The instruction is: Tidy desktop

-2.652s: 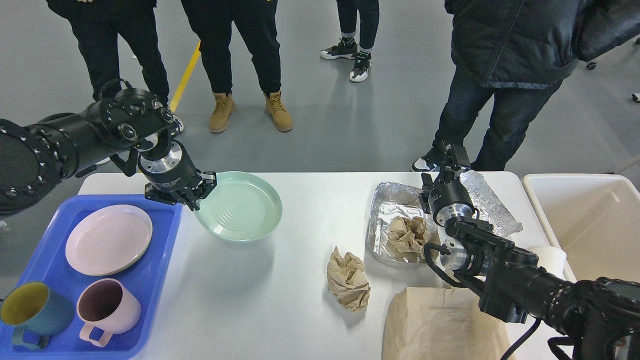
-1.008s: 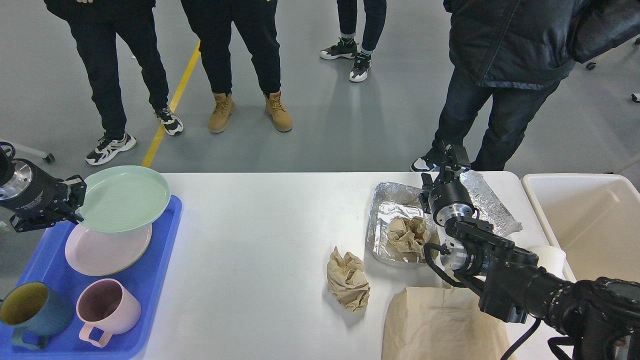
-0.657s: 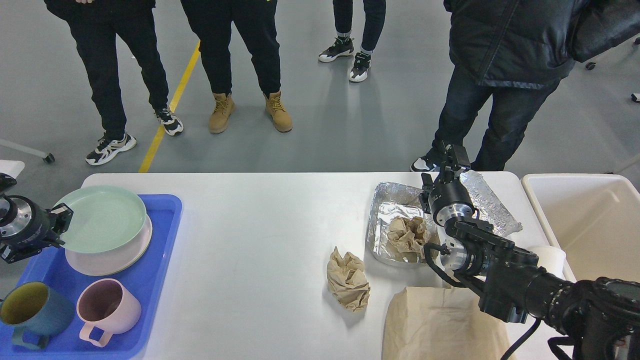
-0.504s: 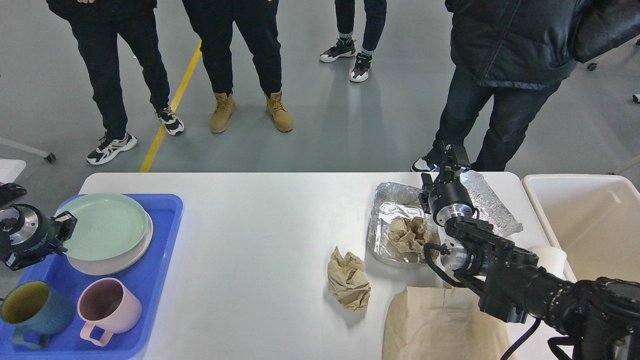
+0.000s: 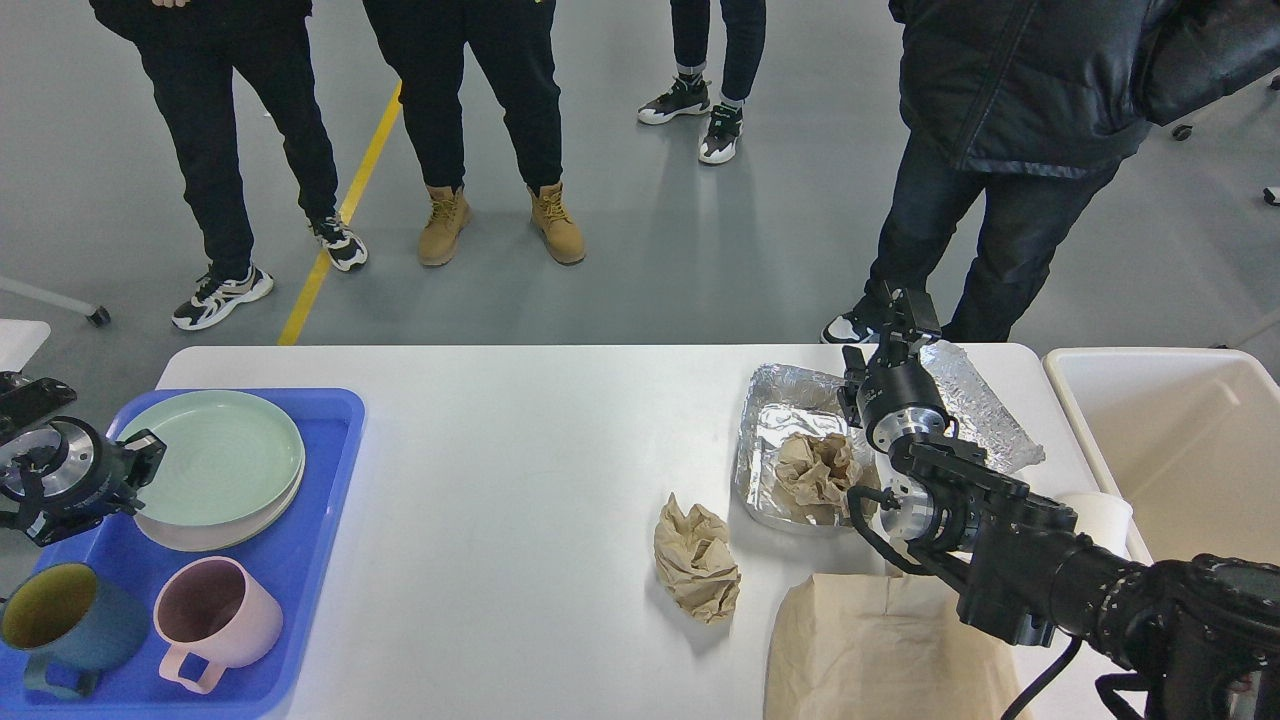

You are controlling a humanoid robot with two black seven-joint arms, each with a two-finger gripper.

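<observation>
Nearest, a flat paper bag (image 5: 880, 650) and a crumpled paper wad (image 5: 697, 560) lie on the bench (image 5: 520, 500), not yet cleared. On the blue tray (image 5: 310, 560), two mugs and stacked plates are stowed; the left claw (image 5: 148, 470) sits at the green plate (image 5: 225, 470) rim, apparently clamping it. Farther, a foil tray (image 5: 775, 420) holds more paper. Right claw (image 5: 905, 315): open. The cream bin (image 5: 1180, 440) shows no contents.
</observation>
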